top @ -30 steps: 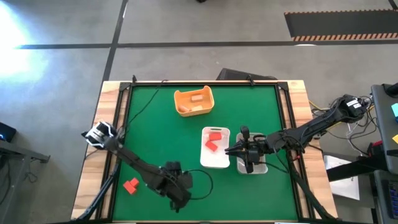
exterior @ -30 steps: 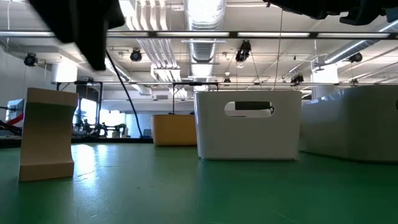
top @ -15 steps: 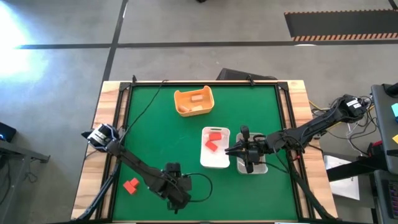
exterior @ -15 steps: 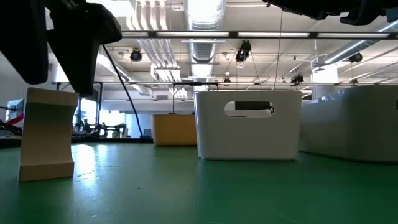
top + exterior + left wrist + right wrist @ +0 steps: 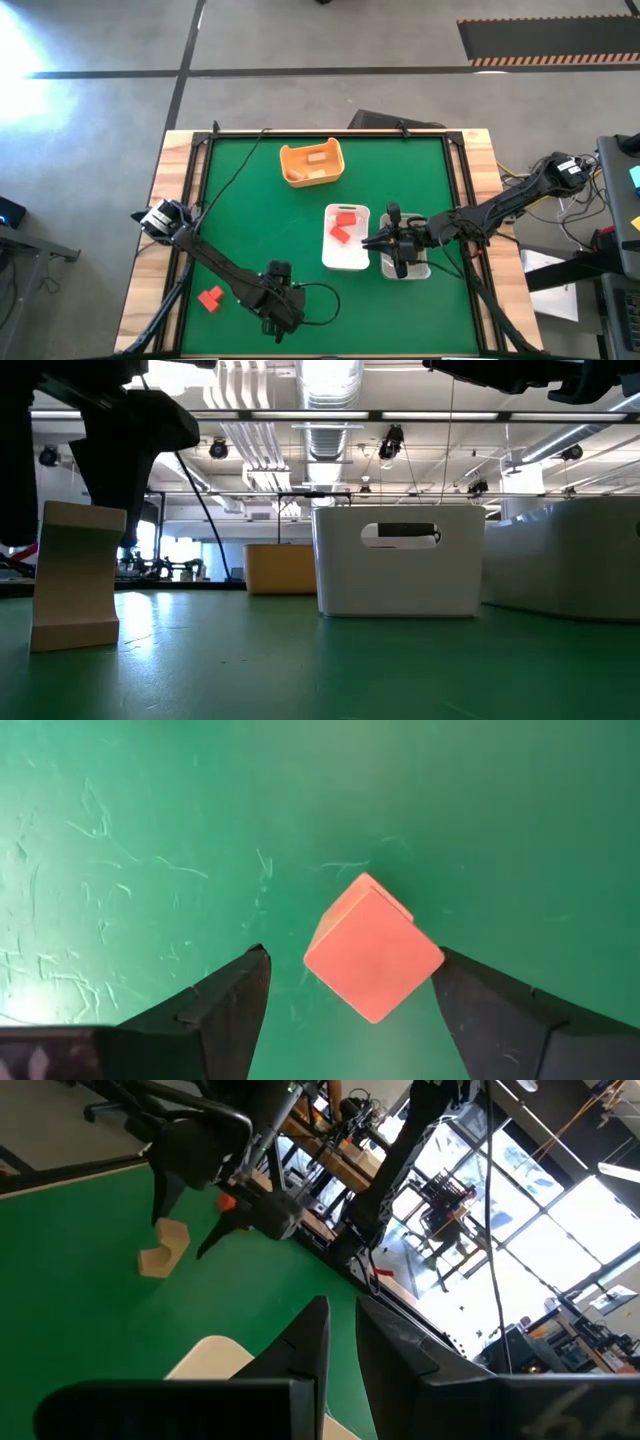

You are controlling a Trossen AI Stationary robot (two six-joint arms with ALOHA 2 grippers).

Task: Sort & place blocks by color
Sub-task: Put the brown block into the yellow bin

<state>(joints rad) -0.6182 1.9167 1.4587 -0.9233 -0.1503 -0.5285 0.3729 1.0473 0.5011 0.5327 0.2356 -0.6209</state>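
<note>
A pale orange block (image 5: 372, 960), tan in the low view (image 5: 75, 575), stands on end on the green mat near the table's front edge. My left gripper (image 5: 350, 952) points down over it, open, one finger on each side of its top (image 5: 78, 510); I cannot tell whether either finger touches it. In the high view the gripper (image 5: 282, 318) hides the block. A red block (image 5: 210, 298) lies flat on the mat to the left. My right gripper (image 5: 385, 241) hangs level over the clear tray (image 5: 408, 266), shut, with nothing seen between its fingers (image 5: 342, 1342).
A yellow-orange tub (image 5: 312, 162) holding tan blocks stands at the far middle. A white tray (image 5: 347, 258) right of centre holds red blocks (image 5: 343, 225). Open green mat lies between the tub and my left gripper. The wooden table edge (image 5: 150, 290) is close on the left.
My left gripper has come down over the standing block and rolled about its own axis. Its fingers, above the block a second ago, now reach past the block's top on both sides. The block has stayed in place.
</note>
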